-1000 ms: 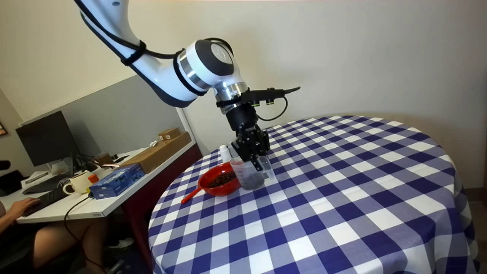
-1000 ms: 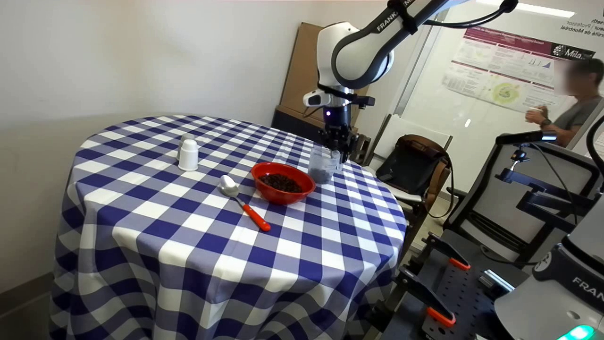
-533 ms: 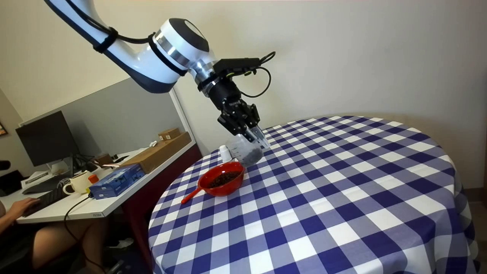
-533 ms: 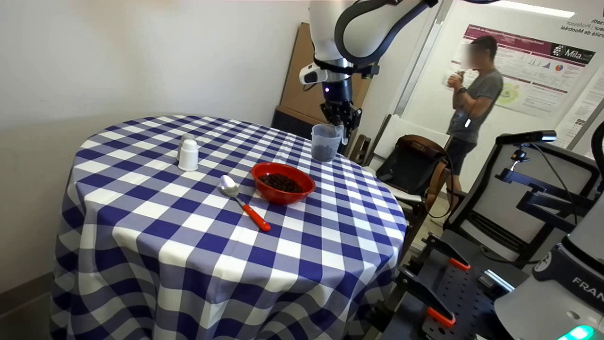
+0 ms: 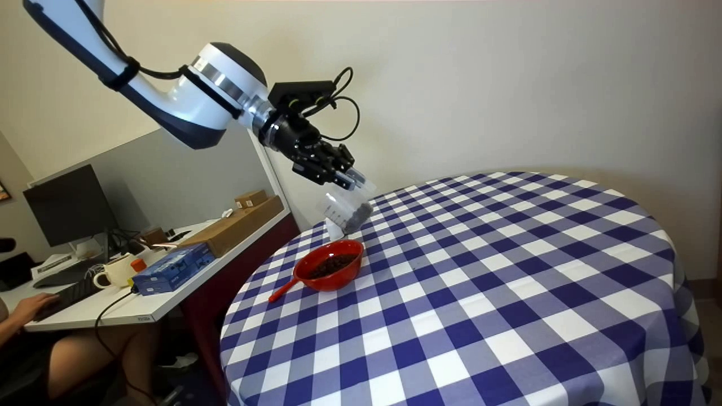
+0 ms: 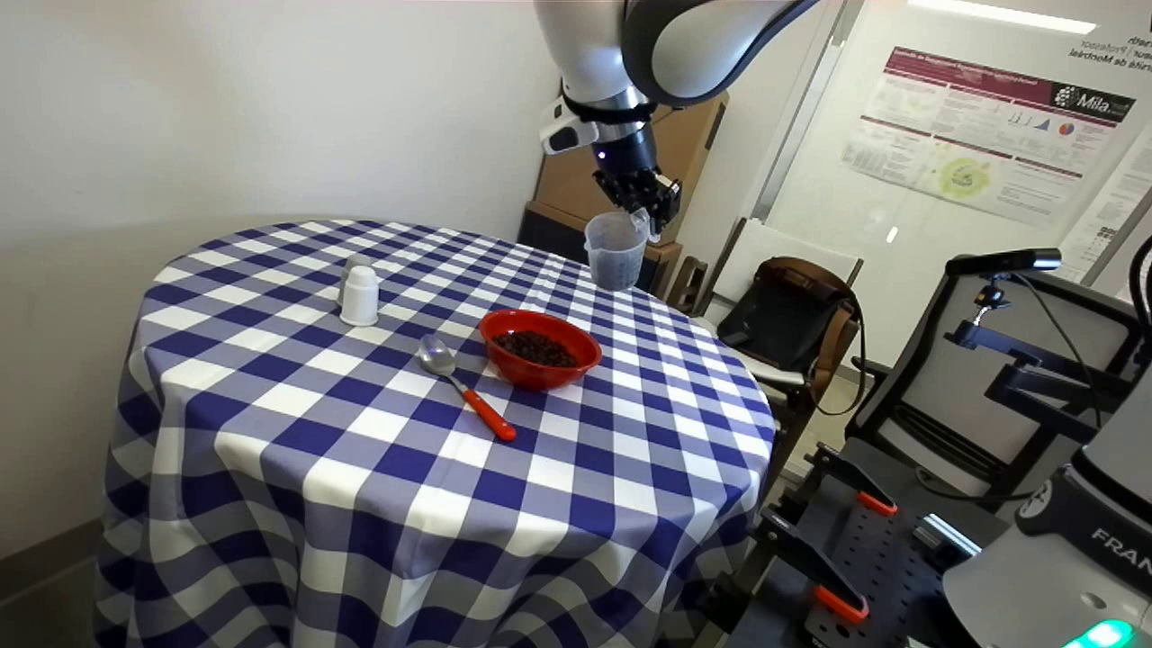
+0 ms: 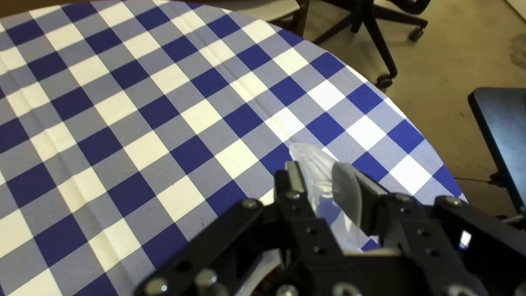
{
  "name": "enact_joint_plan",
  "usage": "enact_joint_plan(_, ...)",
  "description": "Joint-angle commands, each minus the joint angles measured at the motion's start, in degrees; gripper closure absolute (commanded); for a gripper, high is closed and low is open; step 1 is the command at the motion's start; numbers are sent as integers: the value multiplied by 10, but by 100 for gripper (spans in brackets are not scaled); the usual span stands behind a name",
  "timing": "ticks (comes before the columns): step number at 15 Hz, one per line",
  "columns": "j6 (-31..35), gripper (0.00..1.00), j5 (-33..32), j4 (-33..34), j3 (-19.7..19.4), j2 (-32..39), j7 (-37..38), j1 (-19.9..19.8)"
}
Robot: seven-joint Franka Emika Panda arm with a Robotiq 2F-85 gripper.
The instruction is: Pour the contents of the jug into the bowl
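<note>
The jug, a clear plastic cup with markings, hangs tilted above the table in both exterior views (image 5: 338,211) (image 6: 616,261). Its mouth leans toward the bowl's side; dark contents lie at its low end. My gripper (image 5: 348,179) is shut on the jug's handle, which also shows between the fingers in the wrist view (image 7: 331,181). The red bowl (image 5: 338,280) stands on the tablecloth below and beside the jug, apart from it. It also shows in an exterior view (image 6: 533,373) and holds dark bean-like pieces. In the wrist view the fingers mostly hide the jug's body.
A spoon with a red handle (image 6: 488,414) lies beside the bowl. A white shaker (image 6: 360,299) stands farther off, with a grey one behind it. The checkered tablecloth (image 5: 479,316) covers a round table. A chair with a bag (image 6: 781,310) is past its edge.
My gripper has lifted the jug from beside the bowl, raising it and tipping its mouth toward the bowl's side. The bowl and spoon have not moved. A person in the background has gone from view.
</note>
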Motion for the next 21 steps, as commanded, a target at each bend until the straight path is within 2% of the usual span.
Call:
enact_joint_plan(1,-76,88,-74,20,22,21,67,31)
enact_joint_plan(5,-160,88,-145,37,47,55,136,61)
enact_joint_plan(9,-229,88,-191,56,64,100,174,82)
enact_joint_plan(21,-437,88,-338,94,75,226,290,143)
